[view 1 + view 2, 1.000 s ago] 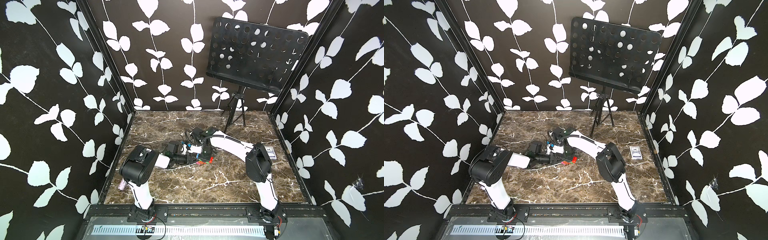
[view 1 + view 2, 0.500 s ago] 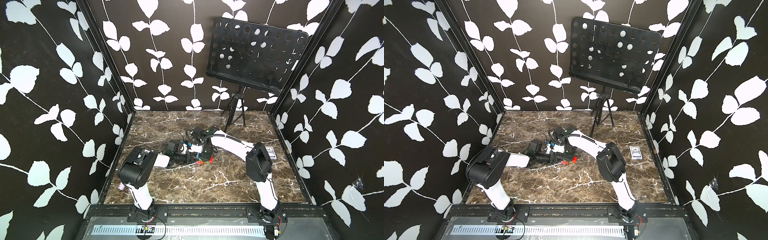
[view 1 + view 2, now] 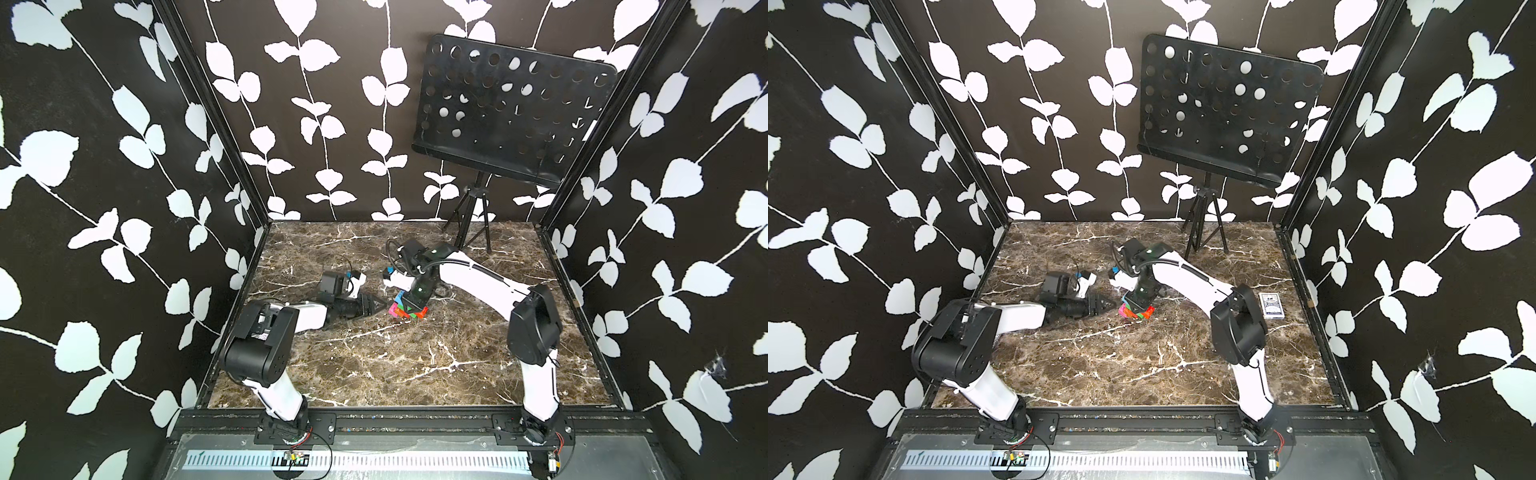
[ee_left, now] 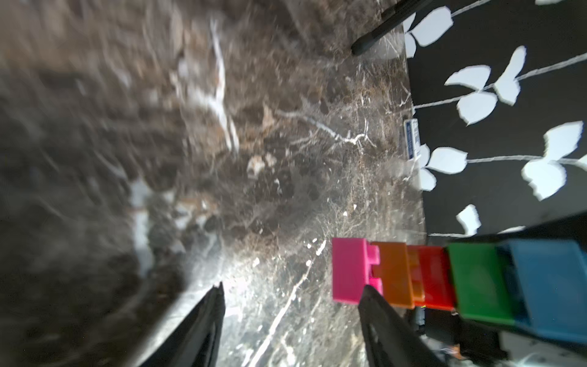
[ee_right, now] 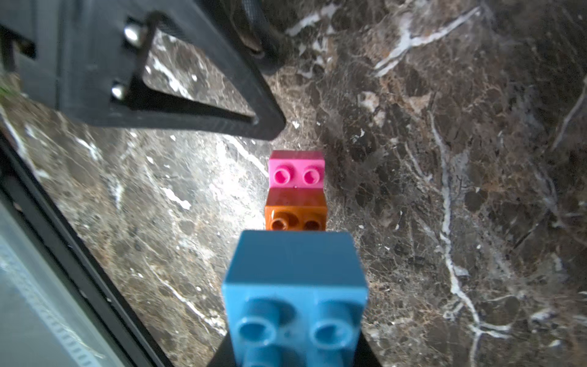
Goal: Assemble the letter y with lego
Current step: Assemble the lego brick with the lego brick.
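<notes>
The left gripper (image 4: 292,286) lies left of the y (image 4: 394,276), jaws apart and empty, one tip just beside its pink end. The y is low over the middle of the table (image 3: 395,365); whether it touches is unclear. The right gripper (image 3: 411,302), above the y, has its jaws closed on the blue end.

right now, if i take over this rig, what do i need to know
Left gripper: fingers open, empty, close beside the pink brick.
Right gripper: shut on the letter y at its blue brick, near the table middle.
Done: pink, orange brick, red brick, green brick and blue joined in a y shape.
Left: check the other tip, red, is seated; set it down.
</notes>
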Robot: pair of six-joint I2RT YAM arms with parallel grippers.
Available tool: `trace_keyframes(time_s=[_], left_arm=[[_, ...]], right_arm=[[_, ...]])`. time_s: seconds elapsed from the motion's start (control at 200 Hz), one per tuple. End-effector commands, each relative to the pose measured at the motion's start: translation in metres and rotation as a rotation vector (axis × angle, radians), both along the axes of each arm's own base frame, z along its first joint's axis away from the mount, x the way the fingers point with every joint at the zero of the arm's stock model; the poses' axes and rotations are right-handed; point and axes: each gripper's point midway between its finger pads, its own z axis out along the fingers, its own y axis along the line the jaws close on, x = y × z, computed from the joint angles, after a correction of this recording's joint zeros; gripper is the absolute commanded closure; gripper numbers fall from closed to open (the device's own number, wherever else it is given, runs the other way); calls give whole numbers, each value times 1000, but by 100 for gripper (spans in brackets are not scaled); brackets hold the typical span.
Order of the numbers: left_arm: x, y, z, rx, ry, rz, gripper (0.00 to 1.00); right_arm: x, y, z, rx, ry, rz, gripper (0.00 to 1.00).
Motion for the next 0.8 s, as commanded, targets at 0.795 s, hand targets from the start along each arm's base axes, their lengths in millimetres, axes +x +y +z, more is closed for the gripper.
trace_keyframes(time_s=[0.795], left_arm=[[-34,-45,99,287,-1139,-872,13]], right_arm=[[27,10,25,607,353,-613,81]])
